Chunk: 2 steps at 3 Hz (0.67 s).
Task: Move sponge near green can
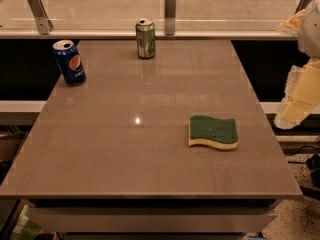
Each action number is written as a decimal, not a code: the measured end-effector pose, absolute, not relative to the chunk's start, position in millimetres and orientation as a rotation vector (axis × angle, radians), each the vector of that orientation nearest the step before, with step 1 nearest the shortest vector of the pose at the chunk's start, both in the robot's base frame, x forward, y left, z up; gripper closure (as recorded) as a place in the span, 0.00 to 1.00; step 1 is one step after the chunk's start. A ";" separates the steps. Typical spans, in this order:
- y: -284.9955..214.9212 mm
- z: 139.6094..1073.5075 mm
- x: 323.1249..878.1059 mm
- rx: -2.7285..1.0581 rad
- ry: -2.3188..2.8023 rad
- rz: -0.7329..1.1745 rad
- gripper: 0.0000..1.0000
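The sponge (pixel 213 132) lies flat on the grey table (pixel 125 159), right of its middle, dark green top up over pale yellow foam. The green can (pixel 145 39) stands upright at the table's far edge, near the middle. My gripper (pixel 298 96) hangs at the right edge of the view, beyond the table's right side, above and to the right of the sponge and apart from it. It holds nothing that I can see.
A blue Pepsi can (pixel 70 62) stands upright at the far left of the table. A glass railing with metal posts (pixel 170 5) runs behind the table's far edge. Floor and cables show at the lower right.
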<state>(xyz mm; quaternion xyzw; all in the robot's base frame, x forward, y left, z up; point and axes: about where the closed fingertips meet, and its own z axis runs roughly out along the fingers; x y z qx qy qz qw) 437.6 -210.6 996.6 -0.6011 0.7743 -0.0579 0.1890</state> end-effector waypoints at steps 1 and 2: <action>-210.6 996.6 437.6 -1.690 2.177 -0.163 0.00; -209.4 1000.9 437.0 -1.703 2.126 -0.108 0.00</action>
